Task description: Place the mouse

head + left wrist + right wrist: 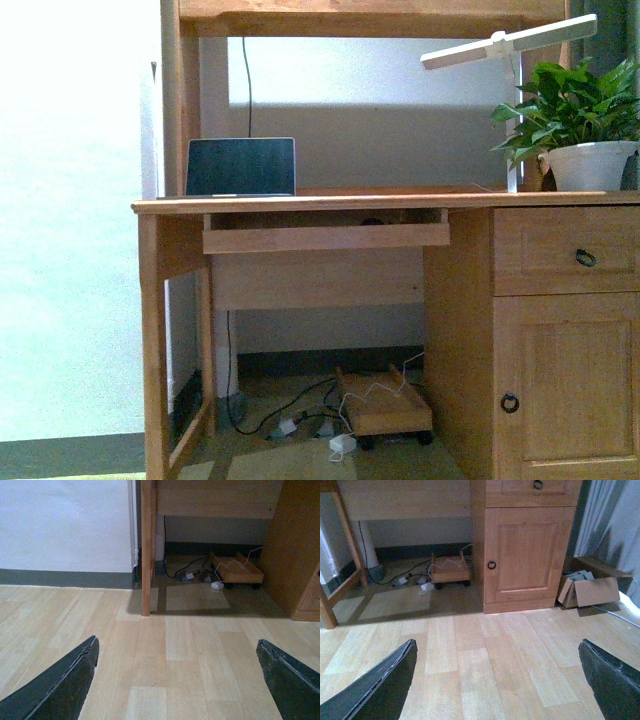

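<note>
In the front view a small dark low shape [372, 221] peeks over the front board of the pull-out tray [325, 237] under the desk top; it looks like the mouse, mostly hidden. Neither arm shows in that view. My left gripper [177, 641] hangs open over bare wooden floor, facing the desk's left leg [146, 550], with nothing between its dark fingers [75, 672]. Over the floor in front of the cabinet door [522, 555], my right gripper [497, 642] is also open and empty.
A wooden desk [300, 203] carries a laptop [240, 167], a white lamp [510, 42] and a potted plant [585, 125]. A drawer [565, 250] sits above the cabinet. Under the desk lie a wheeled board [385, 405] and cables [300, 425]. A cardboard box [590, 590] stands by the cabinet.
</note>
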Motion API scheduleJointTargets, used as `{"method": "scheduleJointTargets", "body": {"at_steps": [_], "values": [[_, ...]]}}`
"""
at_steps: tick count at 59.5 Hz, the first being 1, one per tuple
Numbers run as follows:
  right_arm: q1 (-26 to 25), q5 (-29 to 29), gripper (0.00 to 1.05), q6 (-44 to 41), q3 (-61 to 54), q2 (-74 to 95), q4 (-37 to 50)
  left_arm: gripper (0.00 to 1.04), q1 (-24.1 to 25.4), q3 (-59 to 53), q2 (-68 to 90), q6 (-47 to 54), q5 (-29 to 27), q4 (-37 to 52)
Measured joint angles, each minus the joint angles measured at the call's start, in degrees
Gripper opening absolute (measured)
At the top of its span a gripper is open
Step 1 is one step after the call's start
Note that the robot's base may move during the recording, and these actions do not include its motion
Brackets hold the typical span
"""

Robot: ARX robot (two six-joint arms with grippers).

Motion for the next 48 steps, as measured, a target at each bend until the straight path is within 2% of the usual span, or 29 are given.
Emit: {"method": "scheduleJointTargets", "body": {"at_steps": [48], "values": [[0.00, 0.00, 0.97, 0.00, 0.00, 0.00, 0.00, 0.97, 0.00, 0.00, 0.00, 0.00, 0.00, 0.00]]}}
